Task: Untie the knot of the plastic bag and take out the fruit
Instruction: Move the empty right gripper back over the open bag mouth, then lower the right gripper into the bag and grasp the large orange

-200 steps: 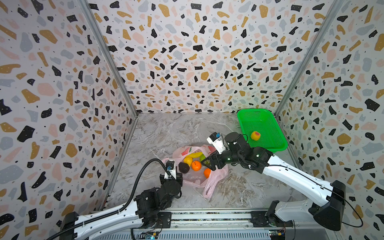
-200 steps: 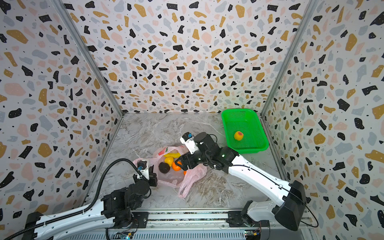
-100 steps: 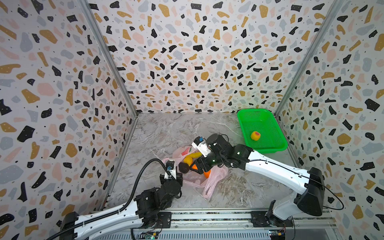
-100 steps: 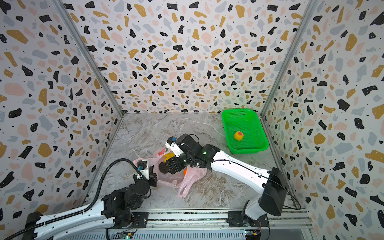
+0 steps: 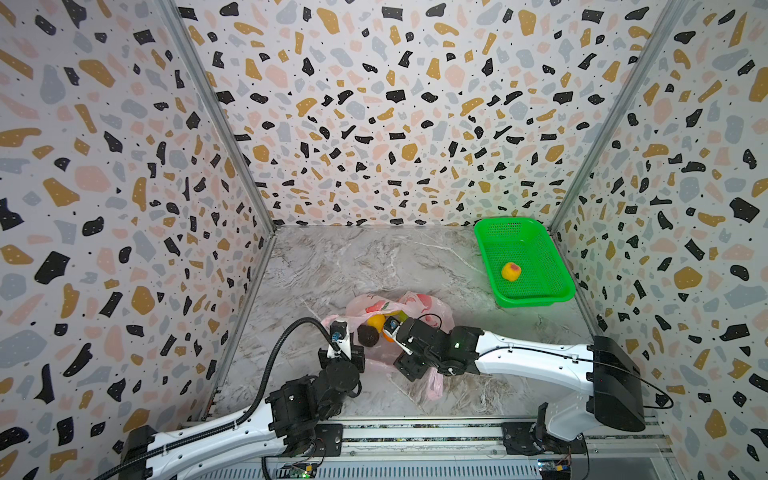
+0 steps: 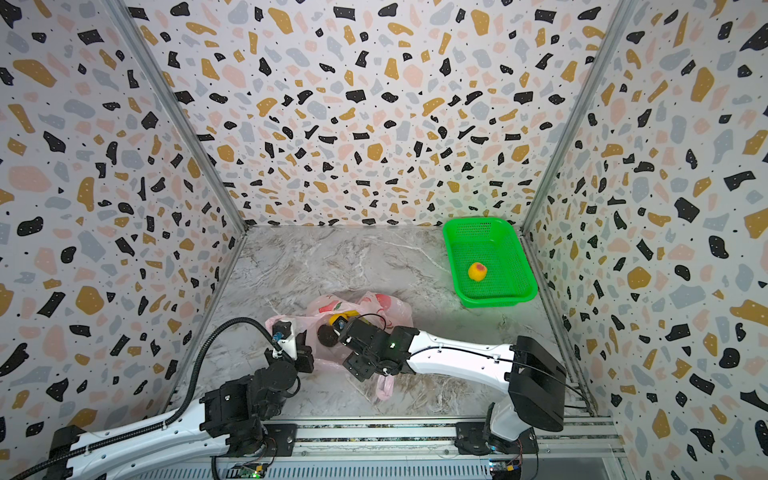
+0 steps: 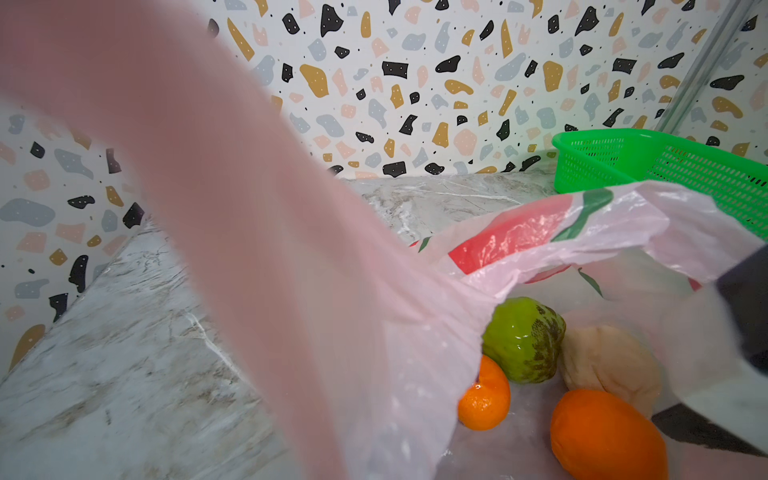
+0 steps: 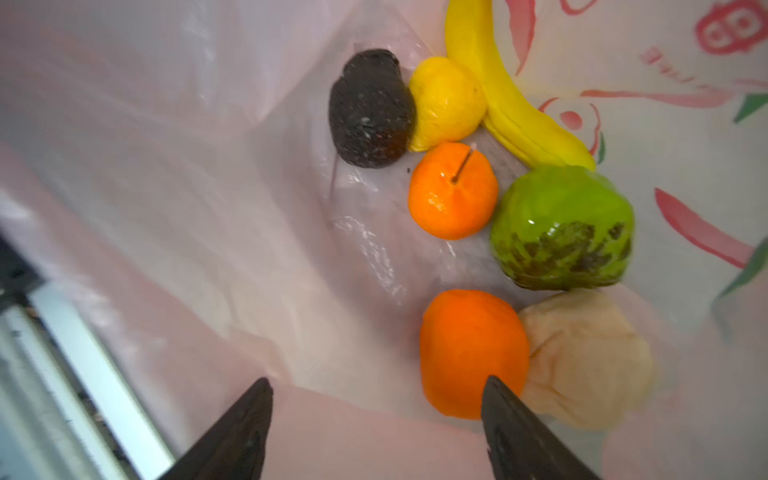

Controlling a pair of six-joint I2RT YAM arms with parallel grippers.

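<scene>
The pale pink plastic bag [image 5: 432, 307] lies open at the front middle of the floor, seen in both top views. My left gripper [image 5: 347, 351] is at its left edge, shut on a strip of plastic that stretches across the left wrist view; its fingers are hidden. My right gripper [image 8: 378, 386] stands open over the bag's mouth, its fingertips [image 8: 498, 399] just short of a tangerine [image 8: 471, 353]. Fruit lies inside: a cream ball [image 8: 586, 361], a green fruit [image 8: 561, 228], a second tangerine [image 8: 453, 191], an avocado [image 8: 370, 108], a yellow fruit [image 8: 446, 104] and a banana [image 8: 511, 99]. The knot is out of view.
A green mesh basket [image 5: 536, 297] stands at the back right against the wall, with one yellow-red peach [image 5: 510, 272] in it. Patterned walls close in three sides. The metal rail [image 5: 415, 432] runs along the front edge.
My right arm has come toward the front and down over the bag's mouth, jaws still open. The left gripper and the bag edge it holds have stayed put.
</scene>
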